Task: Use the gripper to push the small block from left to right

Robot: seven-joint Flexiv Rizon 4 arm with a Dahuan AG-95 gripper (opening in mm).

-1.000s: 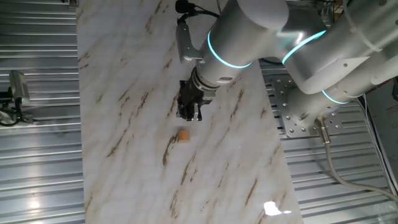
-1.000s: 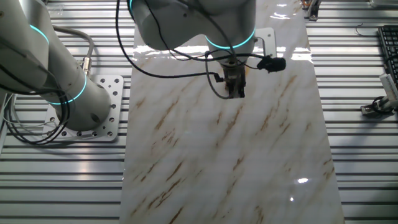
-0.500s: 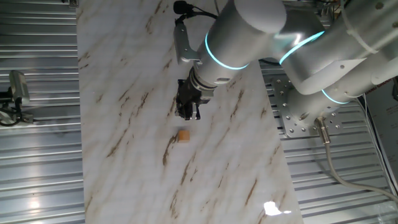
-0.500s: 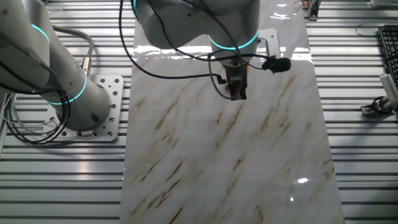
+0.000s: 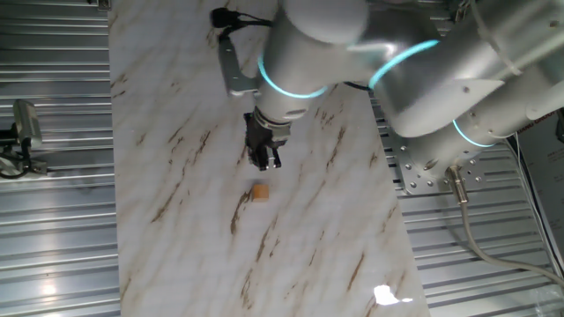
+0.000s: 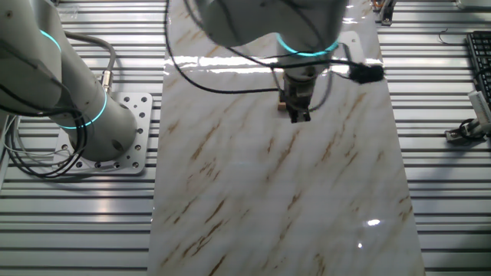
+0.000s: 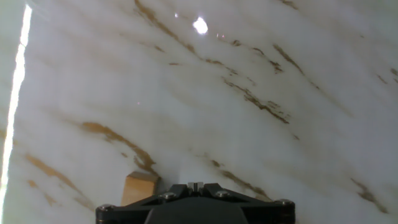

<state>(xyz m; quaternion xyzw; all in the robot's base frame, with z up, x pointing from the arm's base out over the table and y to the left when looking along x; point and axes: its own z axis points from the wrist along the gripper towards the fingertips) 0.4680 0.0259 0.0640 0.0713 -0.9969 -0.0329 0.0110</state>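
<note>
The small block [image 5: 260, 191] is a tiny orange-tan cube on the marble slab [image 5: 176, 97]. My gripper [image 5: 266, 160] hangs just above and behind it with a small gap, its dark fingers closed together and holding nothing. In the hand view the block [image 7: 139, 187] sits at the bottom left, next to the gripper [image 7: 196, 185], whose fingertips meet at the frame's lower edge. In the other fixed view the gripper [image 6: 299, 116] points down at the slab and the block is partly hidden.
The marble slab is narrow, with ribbed metal table [image 5: 53, 229] on both sides. The arm's bolted base plate [image 5: 427, 163] stands beside the slab. A small clamp-like device [image 5: 22, 132] sits off the slab's far side.
The arm's wrist has swung, and the gripper has shifted a little sideways over the slab. The block has not moved.
</note>
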